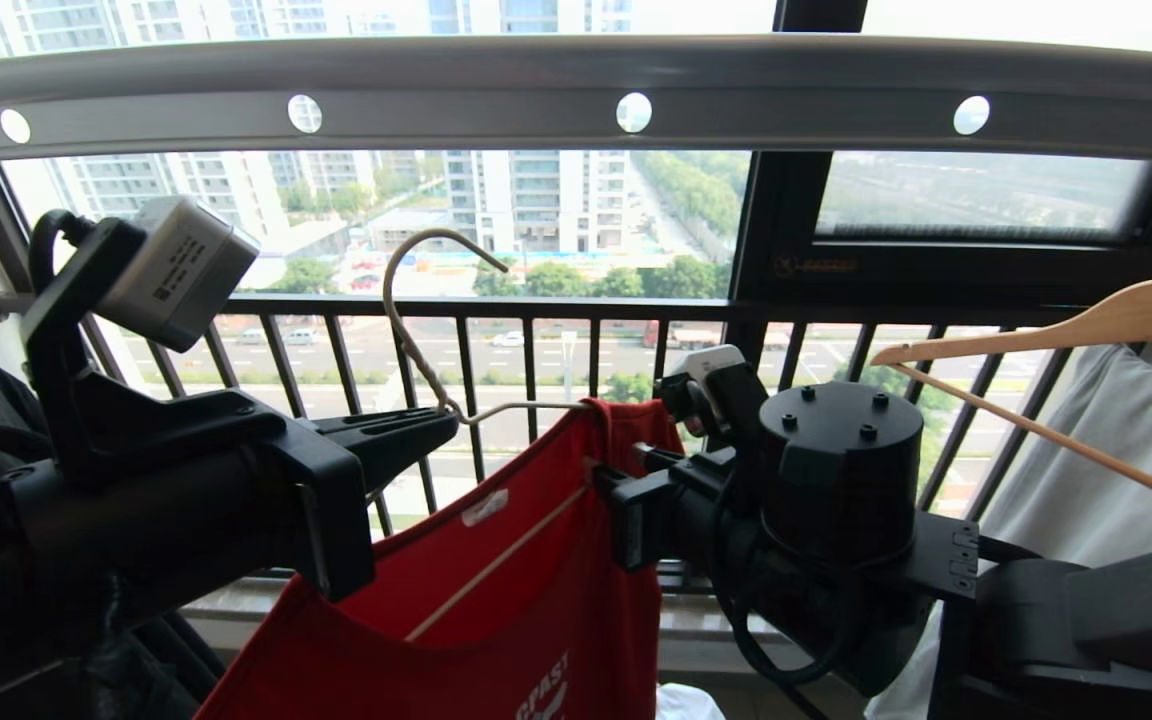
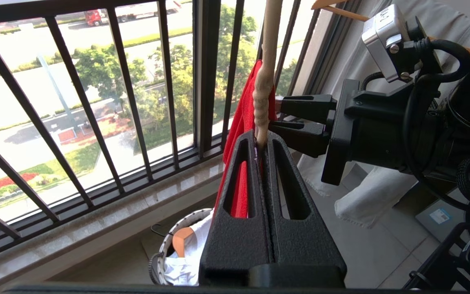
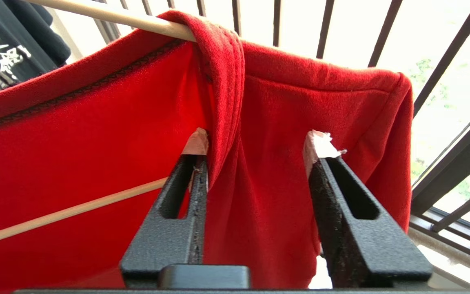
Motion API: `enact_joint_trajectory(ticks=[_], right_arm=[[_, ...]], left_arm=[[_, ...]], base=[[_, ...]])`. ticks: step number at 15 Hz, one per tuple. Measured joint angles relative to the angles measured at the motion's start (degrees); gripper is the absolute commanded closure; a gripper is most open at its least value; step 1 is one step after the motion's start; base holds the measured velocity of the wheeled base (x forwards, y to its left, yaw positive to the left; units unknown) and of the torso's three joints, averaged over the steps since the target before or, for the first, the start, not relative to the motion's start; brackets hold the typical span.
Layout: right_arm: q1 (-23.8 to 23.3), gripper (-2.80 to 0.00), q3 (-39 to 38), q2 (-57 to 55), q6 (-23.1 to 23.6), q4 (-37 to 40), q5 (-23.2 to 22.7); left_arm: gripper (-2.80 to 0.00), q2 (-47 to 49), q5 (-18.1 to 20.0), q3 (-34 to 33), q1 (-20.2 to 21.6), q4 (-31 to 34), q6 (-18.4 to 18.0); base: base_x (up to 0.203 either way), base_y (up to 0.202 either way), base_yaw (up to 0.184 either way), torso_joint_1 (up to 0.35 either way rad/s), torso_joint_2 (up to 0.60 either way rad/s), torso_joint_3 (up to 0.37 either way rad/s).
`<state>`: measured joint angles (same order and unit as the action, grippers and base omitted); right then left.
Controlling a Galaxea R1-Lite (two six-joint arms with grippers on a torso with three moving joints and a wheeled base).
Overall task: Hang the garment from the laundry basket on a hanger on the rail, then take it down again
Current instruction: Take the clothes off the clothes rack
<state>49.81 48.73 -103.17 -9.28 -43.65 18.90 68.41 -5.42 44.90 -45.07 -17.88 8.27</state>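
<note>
Our left end effector (image 1: 441, 420) is pressed together on the hanger (image 1: 416, 340) at its twisted neck, below the rail (image 1: 576, 100). The garment (image 1: 536, 560) drapes over the hanger at 5 o'clock from that grip. Our right end effector (image 3: 255, 143) stands spread, its fingers (image 3: 318, 147) against the red shoulder fabric.

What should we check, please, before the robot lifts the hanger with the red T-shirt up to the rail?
1. Left gripper shut on the hanger at its twisted neck: ok.
2. Right gripper open, fingers either side of the red T-shirt shoulder: ok.
3. T-shirt draped over the hanger arm: ok.
4. Hook already over the rail: not ok, it hangs below.
5. Other shoulder seated on the hanger: cannot tell.
</note>
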Motion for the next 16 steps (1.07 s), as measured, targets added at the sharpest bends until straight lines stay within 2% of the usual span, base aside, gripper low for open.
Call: enact_joint_trajectory(ticks=[9,16], right_arm=[[1.4,-2.8,0.5,-1.5,0.2,0.0,2.2],[0.6,-2.8,0.6,-1.1,2.4,0.0,3.5]], left_arm=[[0.0,0.7,-0.2,0.0,-1.2,0.0,0.7],[0.0,0.8,-2.3,0.4,-1.2,0.0,0.7]], base=[[0.0,0.0,0.0,0.0,0.0,0.0],[0.0,0.0,0.0,0.0,0.0,0.0]])
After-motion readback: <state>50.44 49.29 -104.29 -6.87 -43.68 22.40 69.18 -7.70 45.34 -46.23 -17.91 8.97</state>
